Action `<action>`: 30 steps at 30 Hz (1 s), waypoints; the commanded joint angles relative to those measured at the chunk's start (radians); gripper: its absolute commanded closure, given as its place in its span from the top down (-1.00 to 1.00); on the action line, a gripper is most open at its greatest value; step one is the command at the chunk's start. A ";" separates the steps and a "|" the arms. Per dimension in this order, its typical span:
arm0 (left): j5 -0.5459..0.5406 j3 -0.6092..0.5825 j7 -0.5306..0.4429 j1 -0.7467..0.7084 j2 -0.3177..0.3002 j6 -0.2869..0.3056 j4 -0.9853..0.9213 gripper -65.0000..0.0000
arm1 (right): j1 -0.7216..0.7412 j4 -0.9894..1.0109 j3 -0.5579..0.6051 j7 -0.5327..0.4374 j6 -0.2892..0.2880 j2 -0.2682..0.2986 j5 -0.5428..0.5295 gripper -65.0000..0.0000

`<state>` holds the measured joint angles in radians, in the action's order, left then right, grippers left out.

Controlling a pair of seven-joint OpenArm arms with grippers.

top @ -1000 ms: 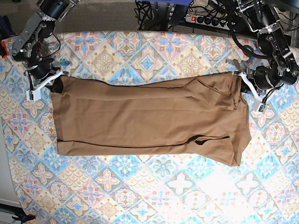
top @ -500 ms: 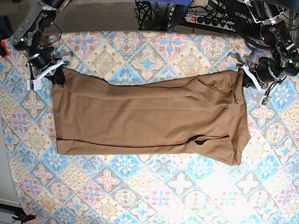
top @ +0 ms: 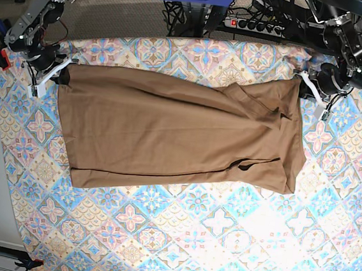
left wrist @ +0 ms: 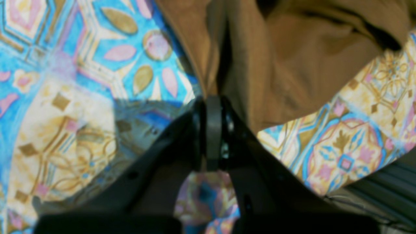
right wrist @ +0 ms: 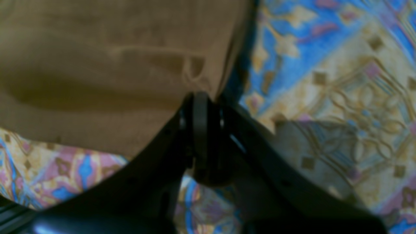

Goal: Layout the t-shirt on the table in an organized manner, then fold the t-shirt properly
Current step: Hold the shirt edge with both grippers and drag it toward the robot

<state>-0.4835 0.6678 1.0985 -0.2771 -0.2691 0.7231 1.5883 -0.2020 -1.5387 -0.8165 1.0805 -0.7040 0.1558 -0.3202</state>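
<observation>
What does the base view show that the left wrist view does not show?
Only the base view shows the whole t-shirt spread across the table, the right gripper pinching its other far corner, and a power strip behind the table. Only the left wrist view shows up close the left gripper shut on a bunched fold of fabric. Both show the tan shirt, the patterned table cloth and the left gripper at a shirt corner.

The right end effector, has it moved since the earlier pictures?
Yes. In the base view the right end effector, shut on the t-shirt, has moved toward the table's far edge, pulling that corner with it.
</observation>
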 commanded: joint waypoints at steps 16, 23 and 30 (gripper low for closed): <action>0.151 0.005 0.110 -0.126 -0.137 -0.025 -0.013 -1.00 | -0.003 -0.023 -0.004 0.086 0.006 0.014 0.028 -1.00; 0.177 0.004 0.110 -0.124 -0.177 -0.025 -0.015 -1.00 | -0.084 -0.165 0.000 0.099 0.006 0.012 0.029 -1.00; 0.340 0.000 0.111 -0.057 -0.166 -0.025 -0.018 -1.00 | -0.112 -0.205 0.001 0.099 0.006 0.011 0.029 -1.00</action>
<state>-0.3012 0.6605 1.1481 -0.3241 -0.4129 0.7376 1.5867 -0.3191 -1.7267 -0.8097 1.1904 -0.7006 0.1478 -0.2924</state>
